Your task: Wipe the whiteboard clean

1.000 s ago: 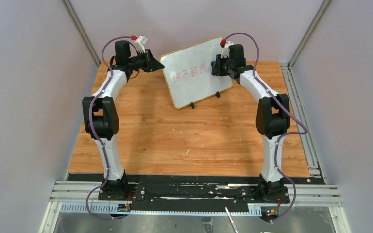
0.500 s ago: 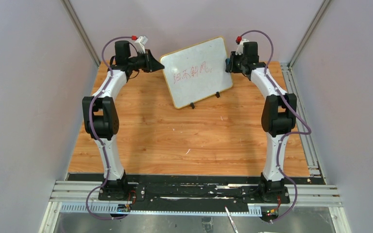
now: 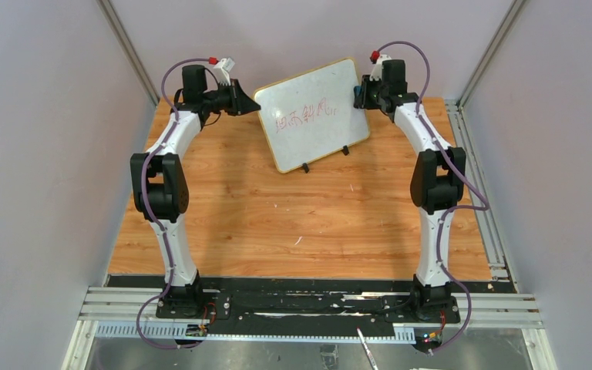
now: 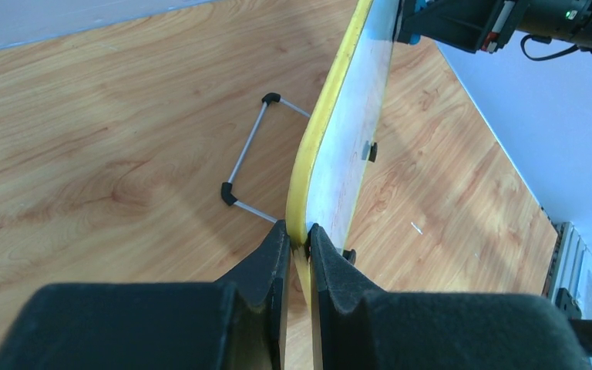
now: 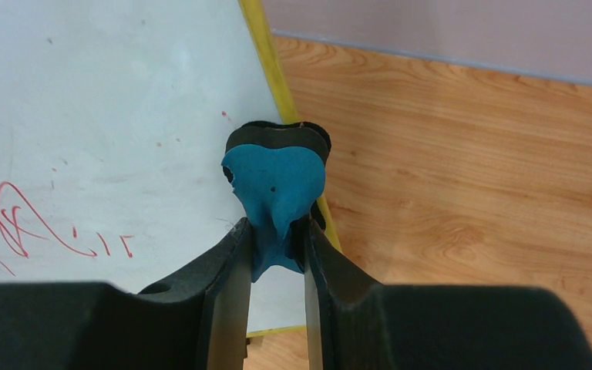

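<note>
Whiteboard (image 3: 312,116) propped at 12 o'clock on the table (image 3: 277,223), left gripper (image 4: 297,231) pinching its 9 o'clock edge. Right gripper (image 5: 276,227) clamps the blue eraser (image 5: 275,177) at the board's 2 o'clock corner. Looks like the wiping step; next stroke should sweep toward 8 o'clock over the red marks (image 3: 302,114).

Top cam: high behind the arm bases, looking down over the whole wood-grain desk (image 3: 301,223). Left wrist cam: close, sights past the left hand (image 4: 298,231) along the yellow-framed whiteboard (image 4: 351,116), edge-on. Right wrist cam: close, past the right hand (image 5: 276,227) and blue eraser block (image 5: 277,181) onto the board's face. All three share the board.
</note>
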You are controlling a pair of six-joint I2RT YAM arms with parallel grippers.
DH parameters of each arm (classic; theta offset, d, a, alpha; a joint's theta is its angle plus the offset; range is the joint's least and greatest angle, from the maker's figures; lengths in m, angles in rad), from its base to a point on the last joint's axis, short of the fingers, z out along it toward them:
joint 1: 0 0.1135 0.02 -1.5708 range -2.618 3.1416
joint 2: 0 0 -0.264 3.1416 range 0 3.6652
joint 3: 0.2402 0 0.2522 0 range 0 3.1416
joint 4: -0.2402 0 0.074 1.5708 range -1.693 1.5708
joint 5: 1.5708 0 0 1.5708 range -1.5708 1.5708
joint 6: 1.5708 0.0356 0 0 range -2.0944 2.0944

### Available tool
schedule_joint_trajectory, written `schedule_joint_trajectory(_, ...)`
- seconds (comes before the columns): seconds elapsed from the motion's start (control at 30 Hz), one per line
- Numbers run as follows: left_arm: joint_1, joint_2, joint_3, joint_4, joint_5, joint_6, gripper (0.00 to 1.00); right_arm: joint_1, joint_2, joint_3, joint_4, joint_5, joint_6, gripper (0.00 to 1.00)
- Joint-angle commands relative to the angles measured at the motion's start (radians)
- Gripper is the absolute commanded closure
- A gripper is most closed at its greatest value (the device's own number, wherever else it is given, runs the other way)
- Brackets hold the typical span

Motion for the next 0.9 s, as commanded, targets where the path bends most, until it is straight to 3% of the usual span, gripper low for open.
schedule_joint_trajectory(0.0, -0.004, 0.006, -0.006, -0.043, -0.010, 0.049, 1.00, 0.012, 0.045, 0.124, -0.027, -0.008, 0.000, 0.99)
schedule_joint_trajectory(0.17, -0.004, -0.001, -0.009, -0.046, -0.008, 0.056, 1.00, 0.012, 0.076, 0.199, -0.026, -0.020, 0.017, 0.99)
schedule_joint_trajectory(0.43, -0.004, 0.001, -0.007, -0.044, -0.008, 0.052, 1.00, 0.012, 0.074, 0.179, -0.017, -0.039, 0.023, 0.99)
schedule_joint_trajectory(0.87, -0.004, 0.002, 0.001, -0.039, -0.007, 0.043, 1.00, 0.012, -0.052, -0.132, 0.047, -0.069, 0.005, 0.99)
